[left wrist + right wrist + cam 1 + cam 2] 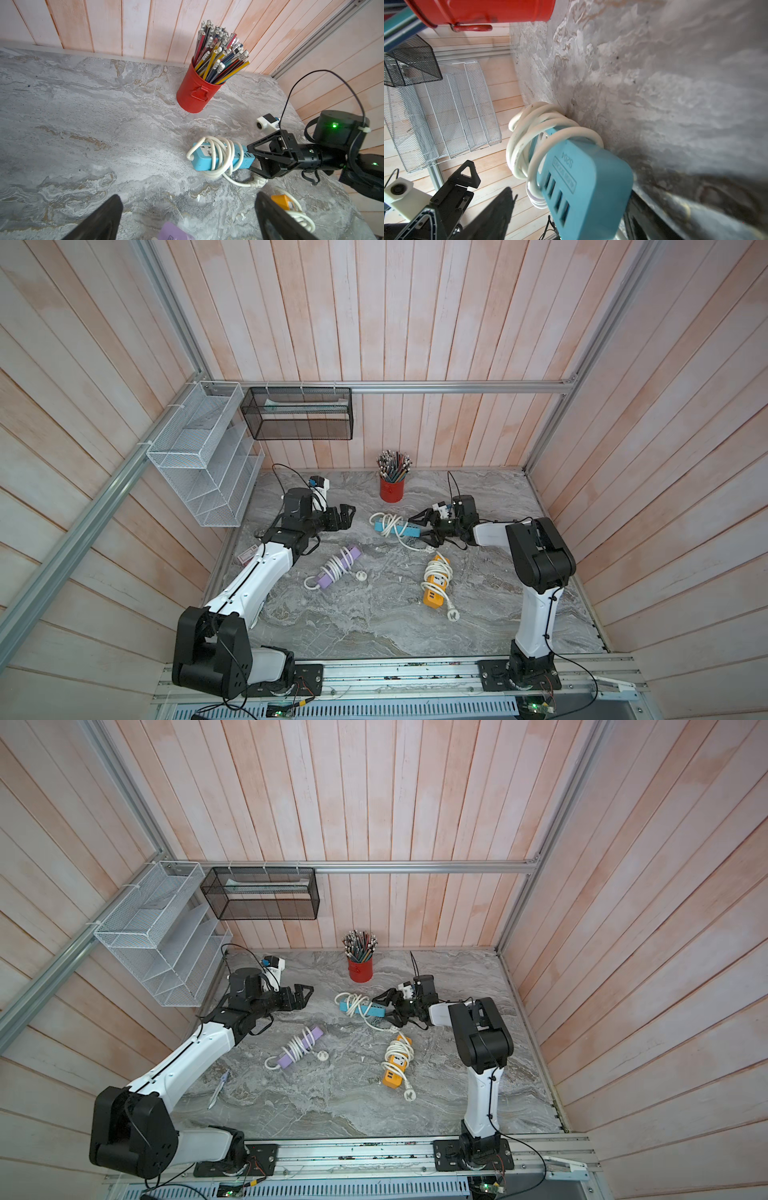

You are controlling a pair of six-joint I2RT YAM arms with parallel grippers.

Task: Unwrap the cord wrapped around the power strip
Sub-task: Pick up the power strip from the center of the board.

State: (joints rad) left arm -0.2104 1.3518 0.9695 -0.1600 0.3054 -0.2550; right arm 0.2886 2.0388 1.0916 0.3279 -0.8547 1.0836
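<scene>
— Three power strips lie on the marble-patterned table (353, 622), each with a cord coiled round it. Which one is being handled?

— The blue power strip (409, 529). It lies flat towards the back of the table, between the two arms and just in front of the red tin (390, 489) full of pencils (218, 54).

— And its cord?

— The white cord (220, 153) is wrapped in several loops round the body, with one loop sticking out past the end farthest from the right arm. A loose tail runs off to the plug (258, 181), which lies on the table just beside one finger of the right gripper (250, 158).

— Has that gripper got hold of the strip?

— Its jaws stand apart, one on each side of the strip's USB end. In the right wrist view, that end (591, 187) sits between the fingers. One finger (496, 212) shows a narrow gap to the coils. The other is close against the strip's side, but I cannot tell whether it touches.

— What about the other arm?

— The left gripper (348, 517) hangs above the table well apart from the blue strip. Its fingers are spread wide, with nothing between them.

— And the other two strips?

— The purple power strip (338, 568) lies near the left forearm. The yellow power strip (436, 585) lies in front of the blue one, near the right arm. Both have their cords wound on, and neither is touched by a gripper.
</scene>
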